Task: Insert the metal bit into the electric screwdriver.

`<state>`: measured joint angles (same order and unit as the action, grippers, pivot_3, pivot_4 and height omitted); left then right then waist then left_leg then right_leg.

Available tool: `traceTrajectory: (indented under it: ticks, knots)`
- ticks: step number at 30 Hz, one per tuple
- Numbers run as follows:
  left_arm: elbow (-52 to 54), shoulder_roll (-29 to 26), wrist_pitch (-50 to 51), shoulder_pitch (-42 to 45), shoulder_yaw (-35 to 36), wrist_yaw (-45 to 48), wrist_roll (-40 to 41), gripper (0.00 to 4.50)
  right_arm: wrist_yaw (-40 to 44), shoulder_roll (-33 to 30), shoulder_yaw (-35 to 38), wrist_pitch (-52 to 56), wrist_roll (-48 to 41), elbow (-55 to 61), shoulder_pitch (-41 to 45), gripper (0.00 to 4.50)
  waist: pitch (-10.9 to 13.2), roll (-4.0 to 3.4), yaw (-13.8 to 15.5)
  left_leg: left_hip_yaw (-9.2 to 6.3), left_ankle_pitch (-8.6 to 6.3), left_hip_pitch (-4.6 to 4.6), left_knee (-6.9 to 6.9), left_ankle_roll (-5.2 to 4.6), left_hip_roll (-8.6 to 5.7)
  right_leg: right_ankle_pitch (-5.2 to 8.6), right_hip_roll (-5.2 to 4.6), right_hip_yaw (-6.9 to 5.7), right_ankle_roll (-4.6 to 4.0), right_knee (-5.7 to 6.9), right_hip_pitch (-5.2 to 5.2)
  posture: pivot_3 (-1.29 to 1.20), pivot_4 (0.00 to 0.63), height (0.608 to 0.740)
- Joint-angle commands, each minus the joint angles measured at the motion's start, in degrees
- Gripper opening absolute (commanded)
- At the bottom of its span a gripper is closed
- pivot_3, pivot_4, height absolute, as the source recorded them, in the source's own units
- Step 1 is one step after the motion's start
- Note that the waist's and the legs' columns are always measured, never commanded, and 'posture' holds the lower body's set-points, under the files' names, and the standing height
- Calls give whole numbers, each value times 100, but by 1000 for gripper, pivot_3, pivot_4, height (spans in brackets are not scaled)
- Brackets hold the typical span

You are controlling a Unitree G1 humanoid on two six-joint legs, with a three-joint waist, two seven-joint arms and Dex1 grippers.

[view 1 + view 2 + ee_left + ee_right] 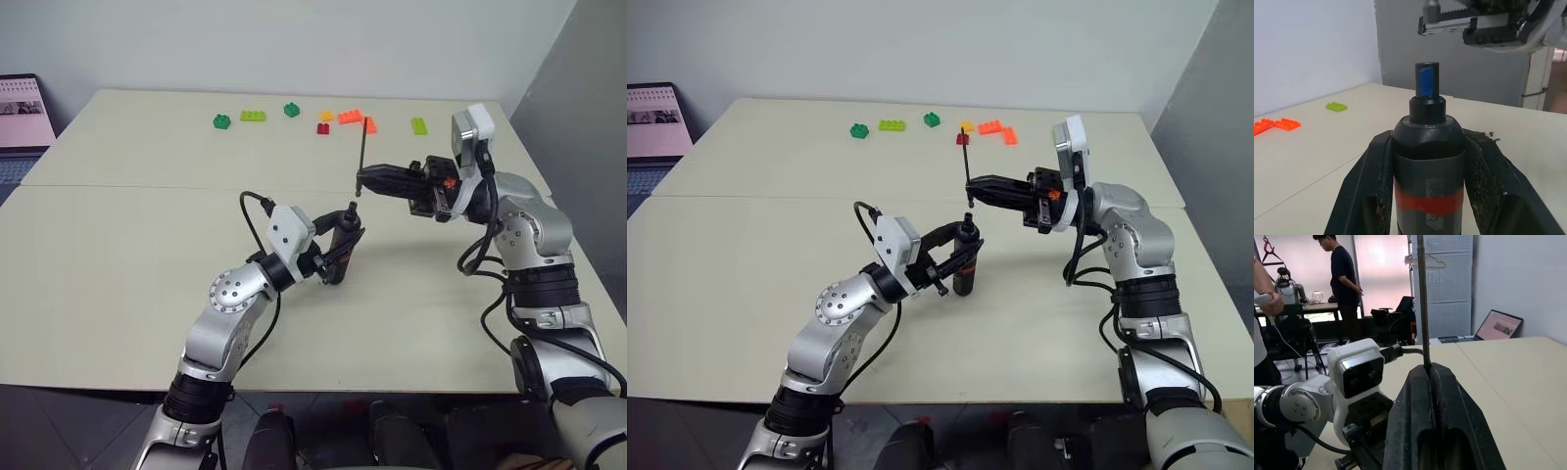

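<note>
The electric screwdriver (337,253), black with a red band, stands nearly upright near the middle of the table. My left gripper (343,245) is shut on its body, one finger (1364,191) on each side. Its narrow tip (1426,81) points up. My right gripper (362,178) reaches in from the right, roughly level, and is shut on the metal bit (362,147). The thin grey bit (1422,298) stands upright from the fingers. Its lower end hangs just above the screwdriver's tip, slightly apart from it.
Several toy bricks lie along the table's far side: green (222,121), lime (253,116), orange (350,117), red (323,128). A laptop (24,113) sits off the far left corner. People (1344,281) stand in the room beyond the table.
</note>
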<state>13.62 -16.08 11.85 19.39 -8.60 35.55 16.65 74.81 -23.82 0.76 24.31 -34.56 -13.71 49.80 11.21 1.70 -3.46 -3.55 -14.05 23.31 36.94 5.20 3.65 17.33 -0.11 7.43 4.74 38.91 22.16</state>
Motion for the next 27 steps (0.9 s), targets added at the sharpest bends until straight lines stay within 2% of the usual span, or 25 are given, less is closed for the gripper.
traceTrajectory:
  ticks: [1,10,22,27]
  knots:
    - [-35,-139,-28,-22,170,-36,-83,1636,114,37,12,-209,70,-135,155,0,0,0,0,0,0,0,0,0,0,0,0,0,0,0,0,0,150,740]
    - [79,-182,37,21,192,-21,-8,1636,107,125,74,-248,83,-174,230,0,0,-1,-5,0,0,-2,0,0,0,0,0,0,0,2,0,0,150,740]
    - [832,-22,1429,678,159,154,1154,1636,-323,-217,507,127,-255,680,69,0,7,-9,22,-8,0,15,-2,0,-1,0,-3,-10,0,-6,6,0,150,740]
    - [833,-34,1395,655,-8,388,1211,1636,-632,-348,661,360,-452,1100,-212,0,7,-9,27,-12,0,17,-2,0,-1,0,-4,-15,0,-10,5,0,150,740]
